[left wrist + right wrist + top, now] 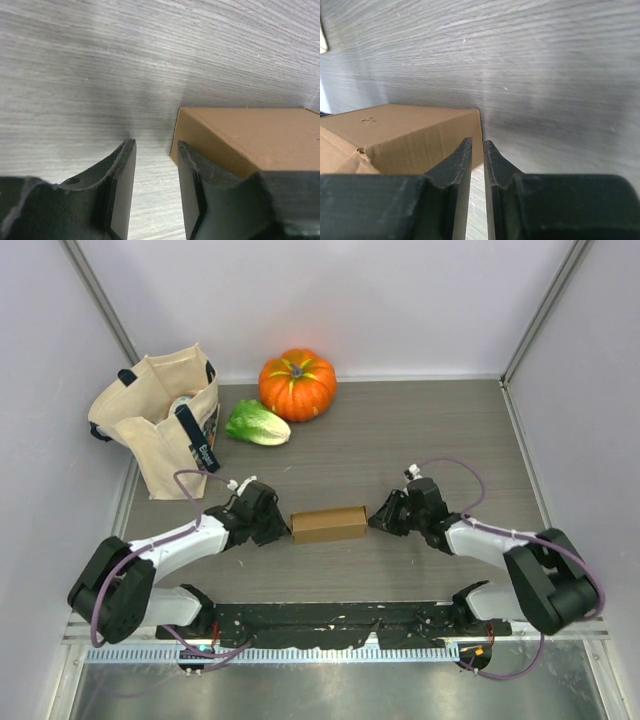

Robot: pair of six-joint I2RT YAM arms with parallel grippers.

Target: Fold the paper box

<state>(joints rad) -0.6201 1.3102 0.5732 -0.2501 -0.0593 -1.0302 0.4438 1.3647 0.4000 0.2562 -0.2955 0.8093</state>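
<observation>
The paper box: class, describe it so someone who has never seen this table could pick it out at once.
On the grey table, look between the left gripper and the right gripper. The paper box lies there: small, plain tan cardboard, unlike the orange pumpkin.

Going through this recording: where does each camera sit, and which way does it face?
Top external: above and behind the arms, looking down at the table; both arms show, left hand and right hand at opposite ends of the paper box.
Left wrist: on the left arm, low, looking along the table at one box end; its own fingers show, apart.
Right wrist: on the right arm, low, facing the other end; its fingers show, a slit apart.
Shared: all three see box and table.
</observation>
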